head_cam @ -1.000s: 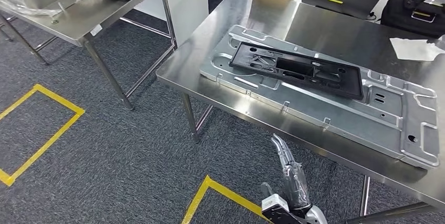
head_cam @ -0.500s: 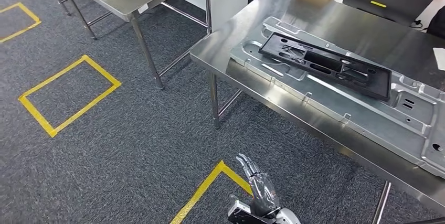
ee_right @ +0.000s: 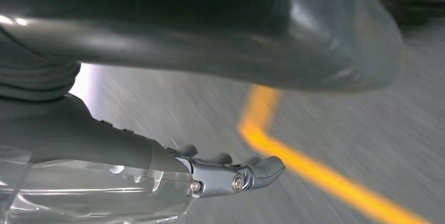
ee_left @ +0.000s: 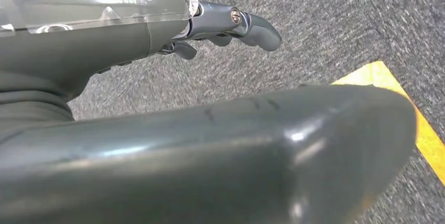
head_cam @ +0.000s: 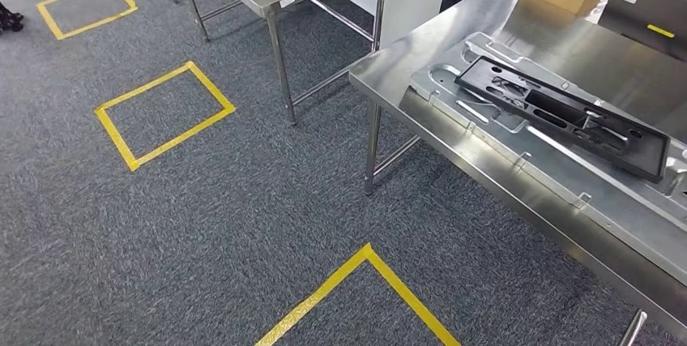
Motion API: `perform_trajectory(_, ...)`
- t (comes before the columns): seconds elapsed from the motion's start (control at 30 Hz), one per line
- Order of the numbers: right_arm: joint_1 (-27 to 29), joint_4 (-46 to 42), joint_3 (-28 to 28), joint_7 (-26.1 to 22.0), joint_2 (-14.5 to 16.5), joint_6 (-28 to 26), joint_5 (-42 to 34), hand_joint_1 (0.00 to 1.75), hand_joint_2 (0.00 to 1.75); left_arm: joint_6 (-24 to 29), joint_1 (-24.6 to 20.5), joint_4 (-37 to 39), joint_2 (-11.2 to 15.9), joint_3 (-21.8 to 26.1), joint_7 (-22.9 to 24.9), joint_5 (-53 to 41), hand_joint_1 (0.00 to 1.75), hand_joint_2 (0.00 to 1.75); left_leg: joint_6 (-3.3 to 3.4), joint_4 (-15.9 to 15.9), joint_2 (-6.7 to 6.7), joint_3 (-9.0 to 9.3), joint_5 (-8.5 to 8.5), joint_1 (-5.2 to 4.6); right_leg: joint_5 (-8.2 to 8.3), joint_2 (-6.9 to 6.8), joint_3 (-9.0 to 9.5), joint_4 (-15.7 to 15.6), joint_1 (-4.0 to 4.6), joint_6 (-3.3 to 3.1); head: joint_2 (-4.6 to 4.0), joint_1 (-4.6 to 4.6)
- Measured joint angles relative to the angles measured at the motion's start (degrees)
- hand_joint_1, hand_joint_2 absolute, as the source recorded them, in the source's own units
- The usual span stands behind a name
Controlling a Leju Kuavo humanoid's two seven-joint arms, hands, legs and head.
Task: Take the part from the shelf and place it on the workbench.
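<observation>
a black part point(head_cam: 565, 115) lay on a metal plate point(head_cam: 494, 123) on the steel workbench point(head_cam: 454, 46), apparently already delivered. both the left hand point(ee_left: 231, 24) and right hand point(ee_right: 231, 174) hung empty over carpet, fingers loosely extended, probably relaxed.

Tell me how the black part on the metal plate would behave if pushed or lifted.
The black part looks like rigid moulded plastic, so probably stiff and fairly light. It lies flat and long on the metal plate, so it would likely slide, not roll or tip. Its cutouts may offer finger holds.
</observation>
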Motion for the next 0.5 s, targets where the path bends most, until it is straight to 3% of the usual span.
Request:
perform_trajectory(0.07, 1.6, 2.6, -2.4, 4.9, -0.8, 5.3, -2.4, 0.00, 0.00, -0.6, 0.2, 0.0, 0.6, -0.9, -0.1, -1.3, 0.00, 0.00, -0.69, 0.4, -0.90, -0.54, 0.19, 0.00, 0.02, -0.45, -0.01, -0.2, 0.29, -1.00, 0.00, -0.01)
perform_trajectory(0.13, 3.0, 4.4, -4.8, 9.4, -1.4, 10.0, -5.2, 0.00, 0.00, -1.5, 0.4, 0.0, 1.2, -1.9, -0.4, -2.6, 0.00, 0.00, -1.25, 1.1, -0.39, -1.02, -0.26, 0.12, 0.35, -1.64, -0.06, -0.3, 0.35, -1.92, 0.00, -0.02)
perform_trajectory(0.17, 3.6, 5.0, -6.0, 10.9, -1.5, 11.7, -6.7, 0.00, 0.00, -1.8, 0.4, 0.0, 1.6, -2.4, -0.6, -3.3, 0.00, 0.00, -1.48, 2.7, 0.69, -1.78, -1.44, 0.15, 0.54, -2.27, -0.17, -0.4, 0.37, -2.37, -0.01, -0.02)
perform_trajectory(0.23, 4.5, 5.9, -8.6, 12.0, -1.6, 13.4, -9.4, 0.00, 0.00, -1.9, 0.4, 0.0, 2.0, -3.7, -0.7, -4.8, 0.00, 0.00, -1.88, 9.4, 3.29, -4.59, -5.57, 0.19, 0.77, -3.55, -0.58, -0.4, 0.61, -3.00, 0.00, -0.02)
perform_trajectory(0.3, 5.1, 6.6, -11.1, 11.7, -1.6, 13.9, -11.4, 0.00, 0.00, -1.5, 0.4, 0.0, 2.2, -4.9, -0.7, -6.2, 0.00, 0.00, -2.08, 16.2, 4.17, -7.11, -8.71, 0.26, 0.94, -5.03, -0.99, -0.4, 0.96, -3.26, 0.00, -0.01)
perform_trajectory(0.33, 5.3, 6.8, -12.2, 11.3, -1.6, 14.0, -12.0, 0.00, 0.00, -1.3, 0.4, 0.0, 2.3, -5.5, -0.7, -6.8, 0.00, 0.00, -2.00, 17.0, 4.31, -7.03, -8.82, 0.26, 1.00, -5.75, -1.15, -0.4, 1.13, -3.32, 0.00, -0.01)
perform_trajectory(0.37, 5.4, 7.0, -13.2, 10.8, -1.6, 14.0, -12.5, 0.00, 0.00, -1.0, 0.5, 0.0, 2.3, -6.1, -0.7, -7.3, 0.00, 0.00, -1.75, 15.5, 4.49, -5.75, -7.98, 0.20, 1.05, -6.45, -1.25, -0.4, 1.31, -3.36, 0.00, -0.01)
perform_trajectory(0.4, 5.4, 7.1, -14.1, 10.2, -1.5, 14.0, -12.8, 0.00, 0.00, -0.5, 0.5, 0.0, 2.3, -6.6, -0.7, -7.8, 0.00, 0.00, -1.27, 12.0, 5.05, -3.38, -6.54, 0.03, 1.09, -7.12, -1.27, -0.4, 1.51, -3.37, 0.00, -0.01)
perform_trajectory(0.47, 5.5, 7.2, -15.4, 9.0, -1.2, 13.7, -13.1, 0.00, 0.00, 0.6, 0.4, 0.0, 2.3, -7.7, -0.8, -8.8, 0.00, 0.00, 0.09, 3.6, 8.22, 1.85, -4.52, -0.77, 1.12, -8.46, -1.04, -0.3, 1.79, -3.24, 0.01, -0.01)
perform_trajectory(0.5, 5.5, 7.3, -15.8, 8.4, -1.1, 13.5, -13.2, 0.00, 0.00, 1.2, 0.2, 0.0, 2.3, -8.2, -1.0, -9.2, 0.00, 0.00, 0.62, 0.9, 9.46, 3.41, -4.13, -1.22, 1.11, -9.12, -0.90, -0.3, 1.83, -3.04, 0.01, -0.01)
